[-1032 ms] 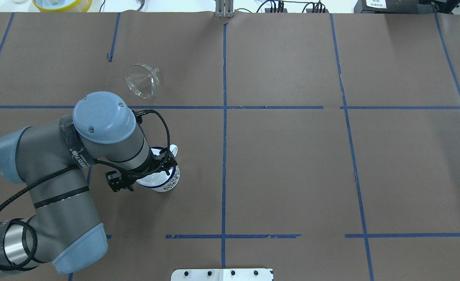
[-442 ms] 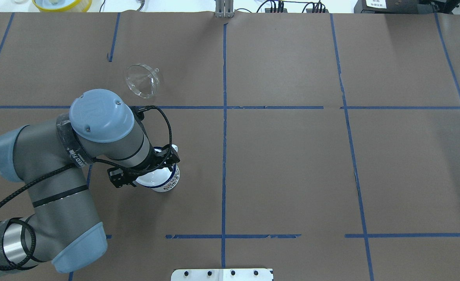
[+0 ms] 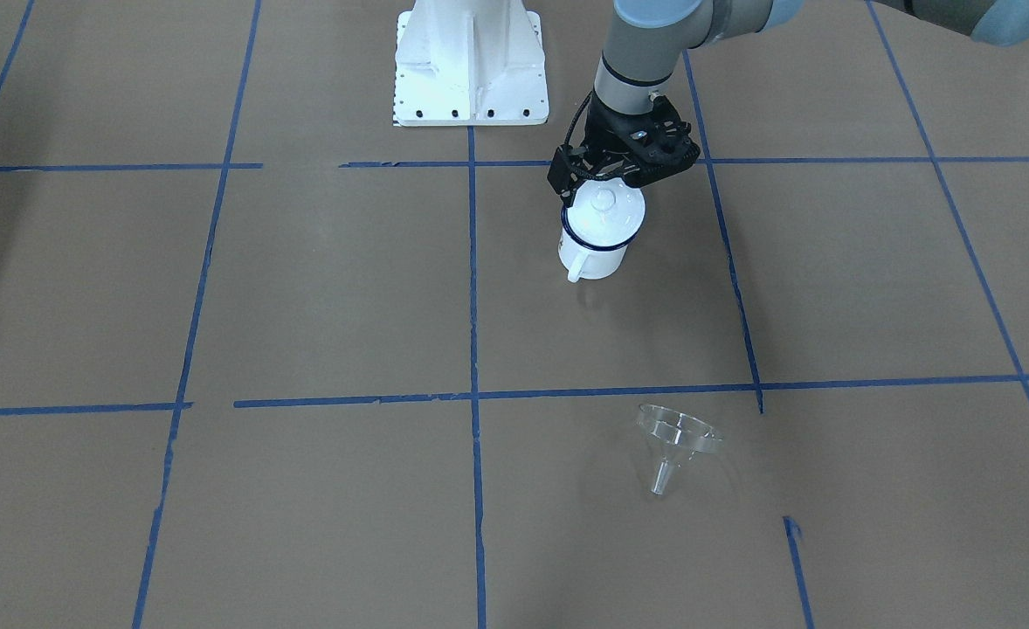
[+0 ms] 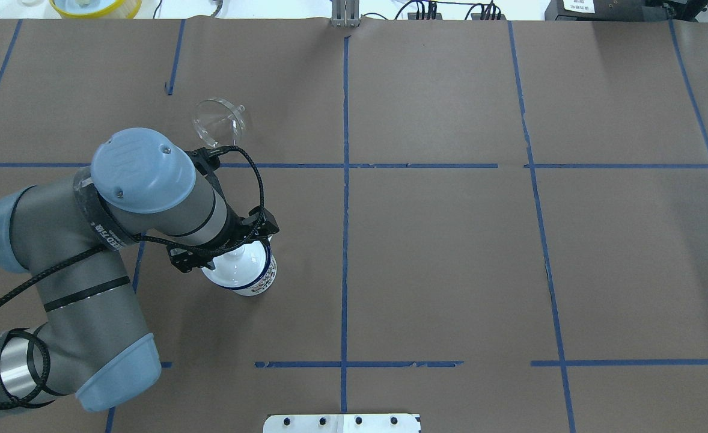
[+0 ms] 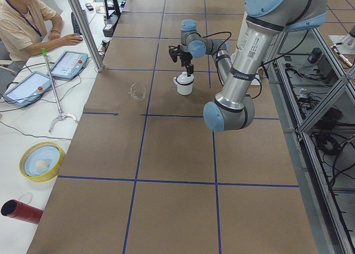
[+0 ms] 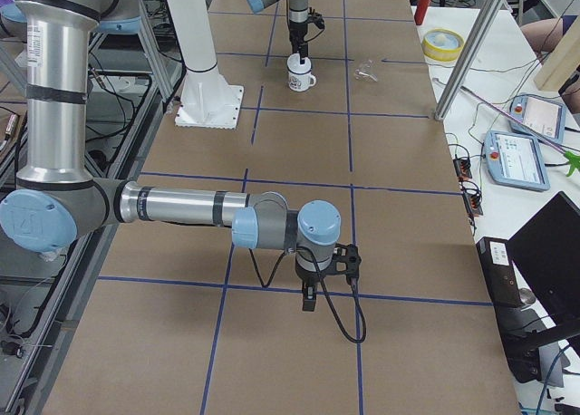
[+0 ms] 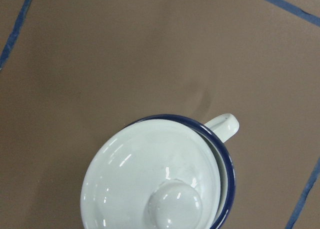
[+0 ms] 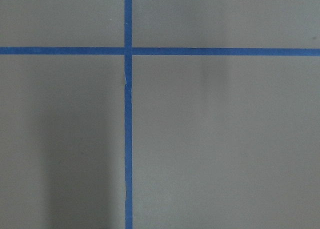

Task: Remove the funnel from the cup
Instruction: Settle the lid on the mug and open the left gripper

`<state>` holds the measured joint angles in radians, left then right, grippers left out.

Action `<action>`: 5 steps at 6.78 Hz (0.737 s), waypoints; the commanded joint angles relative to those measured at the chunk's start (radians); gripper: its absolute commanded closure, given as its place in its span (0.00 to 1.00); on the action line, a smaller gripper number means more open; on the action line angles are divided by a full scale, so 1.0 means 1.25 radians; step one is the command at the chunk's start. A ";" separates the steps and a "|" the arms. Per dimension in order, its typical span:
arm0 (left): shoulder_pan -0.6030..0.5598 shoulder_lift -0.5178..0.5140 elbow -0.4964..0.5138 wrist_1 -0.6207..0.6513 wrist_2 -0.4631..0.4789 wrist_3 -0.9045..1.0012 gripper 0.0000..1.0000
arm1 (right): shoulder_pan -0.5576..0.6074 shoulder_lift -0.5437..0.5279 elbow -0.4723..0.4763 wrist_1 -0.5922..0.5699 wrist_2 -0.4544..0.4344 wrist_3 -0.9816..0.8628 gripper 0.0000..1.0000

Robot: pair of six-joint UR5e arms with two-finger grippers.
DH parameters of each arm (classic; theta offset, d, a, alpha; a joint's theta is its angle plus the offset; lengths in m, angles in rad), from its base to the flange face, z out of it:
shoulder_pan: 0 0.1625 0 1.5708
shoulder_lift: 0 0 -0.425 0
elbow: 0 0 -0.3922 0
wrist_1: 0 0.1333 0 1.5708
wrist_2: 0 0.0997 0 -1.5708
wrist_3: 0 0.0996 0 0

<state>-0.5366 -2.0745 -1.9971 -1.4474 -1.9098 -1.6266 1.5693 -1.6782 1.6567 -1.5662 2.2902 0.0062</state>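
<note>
Funnel [image 3: 676, 439]: out of the cup [image 3: 596, 251], on the bare brown counter [image 3: 305, 288], well apart from it. Between them runs 1 blue tape line [image 3: 611, 390]; the funnel is on the operators' side of it. It appears to lie tilted on its side, wide mouth up and spout toward the front-facing camera. Nothing touches it.

Cup: upright on the counter, loop handle toward the operators' side. A white domed lid [image 3: 609, 214] sits in its dark blue rim. In the left wrist view the lid is slightly off-centre, with a sliver of the cup's inside showing on the handle side. The round knob [image 7: 174, 205] is on top of the lid.

Left hand [image 3: 621, 173]: hangs directly over the cup and lid, pointing down. Seen from the exterior left view it is just above the knob. Whether it touches the knob I cannot tell. No fingers show in its wrist view, and the exterior views do not show their spacing, so I cannot tell whether it is spread or closed. It carries no visible object.

Right hand [image 6: 311, 291]: far from the cup and funnel, pointing down at the counter close to a crossing of 2 tape lines. Its state: cannot tell.

1 operator [image 5: 22, 21] sits at the side bench.
</note>
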 commanded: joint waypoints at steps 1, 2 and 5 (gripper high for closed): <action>-0.005 0.003 0.006 -0.026 0.012 0.000 0.00 | 0.000 0.000 0.000 0.000 0.000 0.000 0.00; -0.005 0.004 0.016 -0.029 0.012 0.002 0.00 | 0.000 0.000 0.000 0.000 0.000 0.000 0.00; -0.004 0.004 0.029 -0.030 0.013 0.004 0.00 | 0.000 0.000 0.000 0.000 0.000 0.000 0.00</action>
<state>-0.5417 -2.0679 -1.9651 -1.4840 -1.8942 -1.6232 1.5693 -1.6782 1.6567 -1.5662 2.2902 0.0062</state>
